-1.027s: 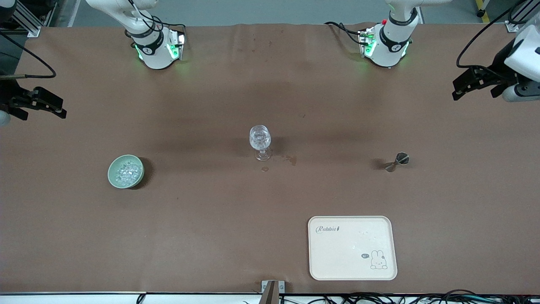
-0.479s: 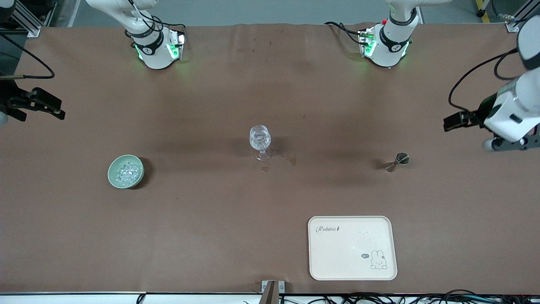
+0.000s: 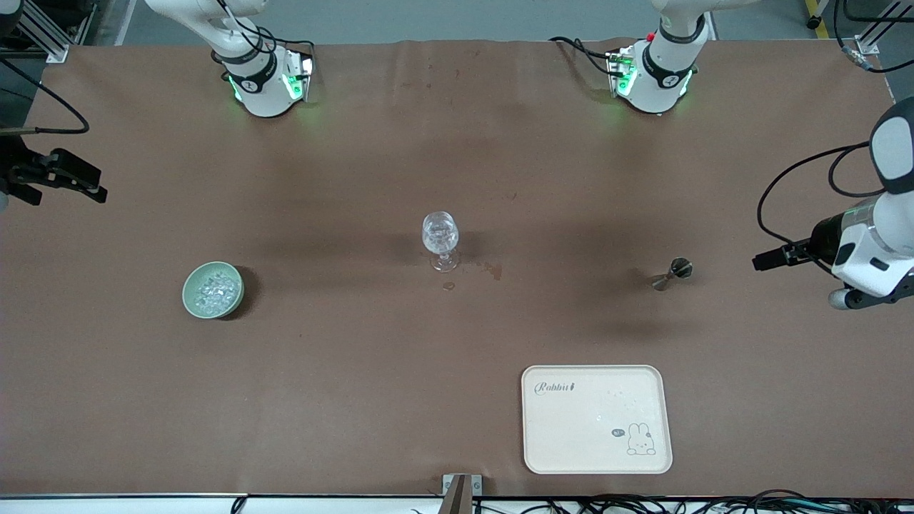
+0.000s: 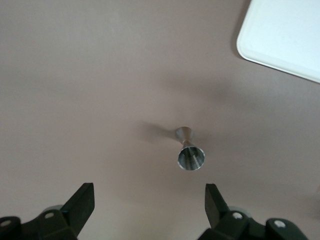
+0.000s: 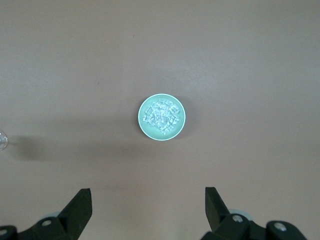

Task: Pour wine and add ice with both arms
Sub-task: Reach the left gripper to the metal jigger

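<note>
A clear wine glass (image 3: 440,239) stands upright mid-table. Toward the right arm's end sits a green bowl (image 3: 213,289) heaped with ice (image 3: 214,290); the right wrist view shows that bowl (image 5: 161,118) and its ice (image 5: 161,116) well ahead of my right gripper (image 5: 148,196), which is open and empty. That right gripper (image 3: 100,191) hovers at the table's edge. A small metal jigger (image 3: 673,273) stands toward the left arm's end. My left gripper (image 3: 762,261) hangs beside it, open and empty (image 4: 149,192), with the jigger (image 4: 189,152) just ahead. No wine is in view.
A cream rabbit-print tray (image 3: 596,419) lies near the front edge, nearer the front camera than the jigger; its corner (image 4: 285,37) shows in the left wrist view. Small wet stains (image 3: 493,270) mark the brown cloth beside the glass. Both arm bases stand along the table's back edge.
The left arm has swung down from the table's corner until its gripper is level with the jigger. The right gripper has barely shifted. Nothing on the table has moved.
</note>
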Robot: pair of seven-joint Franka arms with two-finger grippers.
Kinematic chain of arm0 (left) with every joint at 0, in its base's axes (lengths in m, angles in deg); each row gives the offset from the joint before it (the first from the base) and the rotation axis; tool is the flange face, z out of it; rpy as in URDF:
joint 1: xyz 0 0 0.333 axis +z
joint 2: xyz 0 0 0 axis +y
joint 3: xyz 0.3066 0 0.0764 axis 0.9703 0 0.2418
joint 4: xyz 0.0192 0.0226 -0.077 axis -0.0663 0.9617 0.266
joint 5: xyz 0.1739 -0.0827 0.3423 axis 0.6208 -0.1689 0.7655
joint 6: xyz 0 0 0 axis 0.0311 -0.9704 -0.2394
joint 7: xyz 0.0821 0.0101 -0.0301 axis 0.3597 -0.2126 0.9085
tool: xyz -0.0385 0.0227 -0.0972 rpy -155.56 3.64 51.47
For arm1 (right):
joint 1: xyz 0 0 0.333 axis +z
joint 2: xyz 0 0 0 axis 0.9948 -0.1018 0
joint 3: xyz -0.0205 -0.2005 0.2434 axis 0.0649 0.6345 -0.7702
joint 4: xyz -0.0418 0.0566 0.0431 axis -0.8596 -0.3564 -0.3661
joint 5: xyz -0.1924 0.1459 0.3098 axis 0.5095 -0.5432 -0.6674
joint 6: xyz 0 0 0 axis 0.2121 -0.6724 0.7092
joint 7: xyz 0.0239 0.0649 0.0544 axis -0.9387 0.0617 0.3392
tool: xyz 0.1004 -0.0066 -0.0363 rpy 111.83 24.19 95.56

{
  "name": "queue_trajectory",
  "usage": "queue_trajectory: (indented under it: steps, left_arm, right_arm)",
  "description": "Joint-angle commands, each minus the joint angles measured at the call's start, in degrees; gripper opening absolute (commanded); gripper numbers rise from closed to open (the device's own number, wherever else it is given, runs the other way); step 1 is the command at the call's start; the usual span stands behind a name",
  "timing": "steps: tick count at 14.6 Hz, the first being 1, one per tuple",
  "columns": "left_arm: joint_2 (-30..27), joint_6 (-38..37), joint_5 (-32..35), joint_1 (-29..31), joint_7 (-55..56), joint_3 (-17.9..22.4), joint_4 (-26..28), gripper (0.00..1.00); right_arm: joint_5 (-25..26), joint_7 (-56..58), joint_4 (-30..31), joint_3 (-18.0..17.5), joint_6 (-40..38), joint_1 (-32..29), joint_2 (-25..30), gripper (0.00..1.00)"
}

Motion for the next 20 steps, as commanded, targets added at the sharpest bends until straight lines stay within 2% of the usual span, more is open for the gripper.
queue_trajectory:
  steps: [1,8,11,16,20]
  left_arm:
    - [3.2,1.5,-5.3,2.2,4.0,-0.2,0.0,0.97]
    - [12.3,1.1,-21.4,7.9,9.4,-0.2,0.1,0.94]
    - [15.9,0.5,-29.2,10.2,11.0,-0.2,0.6,0.90]
    - [20.0,-1.0,-34.5,10.8,16.0,-0.2,1.2,0.81]
    - [23.0,-2.3,-37.3,12.8,18.3,-0.2,1.2,0.80]
  right_arm:
    - [0.3,0.3,0.6,0.2,0.7,-0.1,0.3,1.00]
    - [0.3,-0.2,0.2,0.1,1.0,-0.3,0.3,0.98]
    - [0.3,-0.3,0.2,0.1,1.4,-0.2,0.3,0.98]
    - [0.3,-0.2,0.4,0.1,1.3,-0.1,0.1,0.99]
    - [0.3,-0.2,0.4,0.1,1.2,-0.5,0.1,0.99]
